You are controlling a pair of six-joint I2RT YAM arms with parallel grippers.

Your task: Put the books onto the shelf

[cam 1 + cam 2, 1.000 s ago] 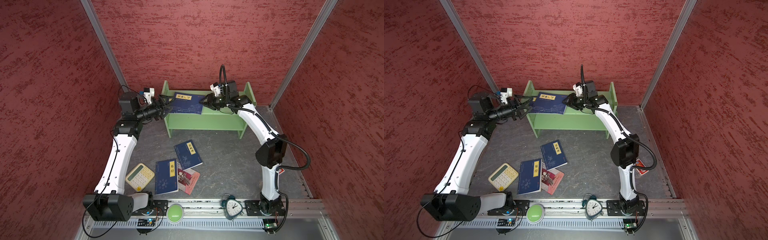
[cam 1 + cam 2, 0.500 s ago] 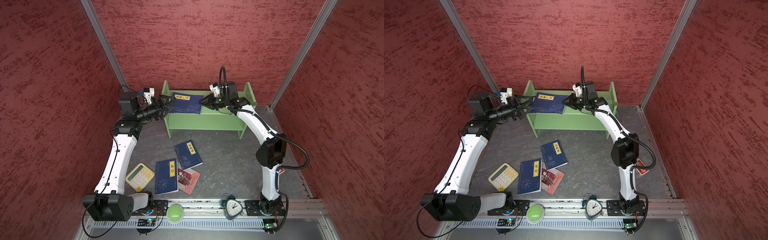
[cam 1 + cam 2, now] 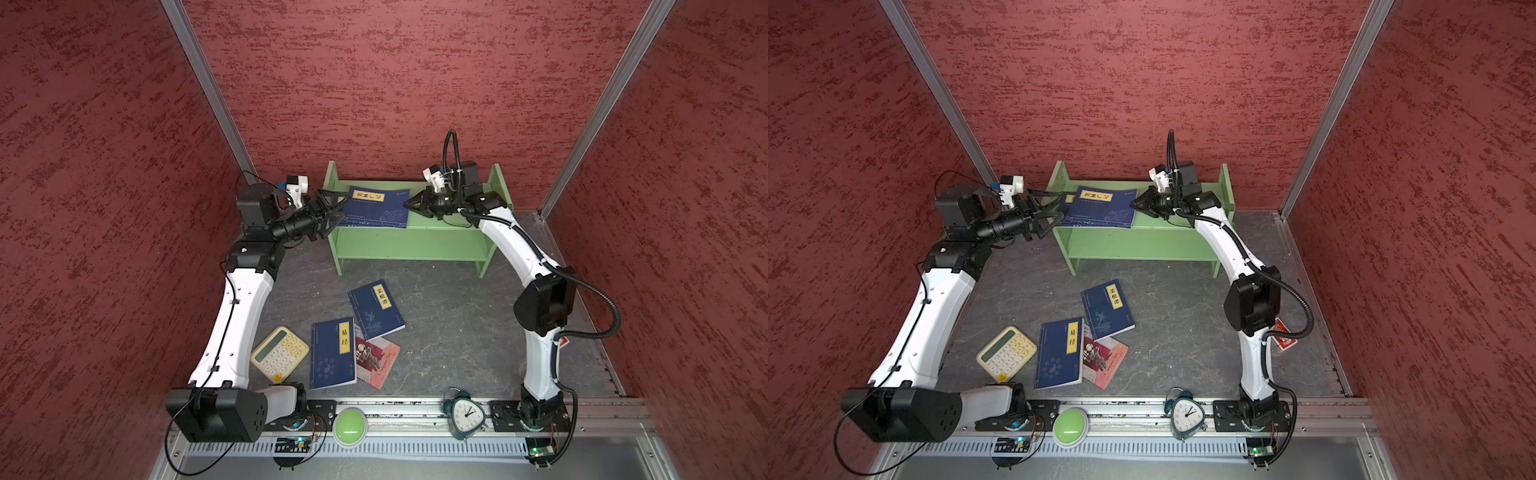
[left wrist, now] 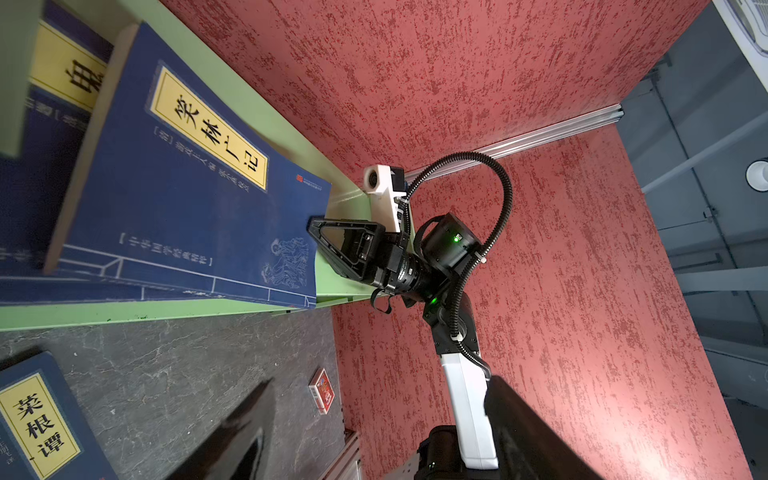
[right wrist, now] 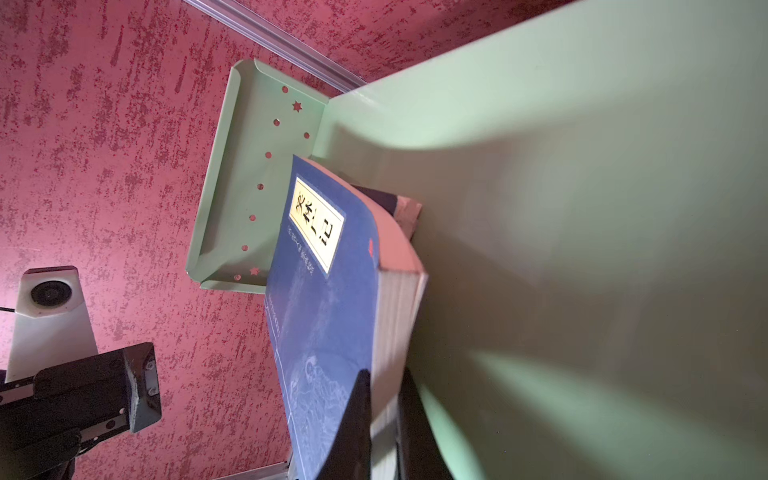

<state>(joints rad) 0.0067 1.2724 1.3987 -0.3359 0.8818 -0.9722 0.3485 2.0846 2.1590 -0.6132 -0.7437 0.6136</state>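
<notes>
A navy book (image 3: 376, 208) with a yellow label lies tilted on the top tier of the green shelf (image 3: 415, 245), over another navy book (image 4: 62, 75). My right gripper (image 3: 409, 204) is shut on the top book's right edge; in the right wrist view the gripper (image 5: 382, 415) pinches the page block of that book (image 5: 328, 311). My left gripper (image 3: 336, 210) stands open at the shelf's left end panel, close to the book's left edge, holding nothing. On the floor lie two navy books (image 3: 376, 309) (image 3: 332, 353) and a red-pink book (image 3: 378, 361) partly under them.
A cream calculator (image 3: 280, 353) lies left of the floor books. An alarm clock (image 3: 465, 415) and a green button (image 3: 349, 424) sit on the front rail. A small red card box (image 3: 1283, 338) lies behind the right arm. Red walls enclose the floor.
The right gripper's jaws have closed on the right edge of the book on the shelf, and the book has shifted slightly right. The left arm has not moved.
</notes>
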